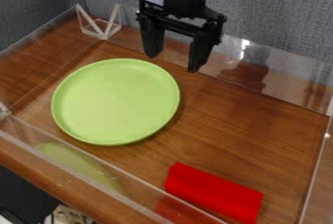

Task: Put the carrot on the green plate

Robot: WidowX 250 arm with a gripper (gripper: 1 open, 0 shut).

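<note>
Nearest the camera, the carrot (213, 193) is seen lying flat on the wooden desk (247, 121), at the front right, close to the clear wall (78, 174). Well apart from it, at the far side, the hand (176, 53) is held pointing down, fingers spread wide, nothing gripped. Between them, to the left, the green plate (116, 100) is seen bare.
</note>
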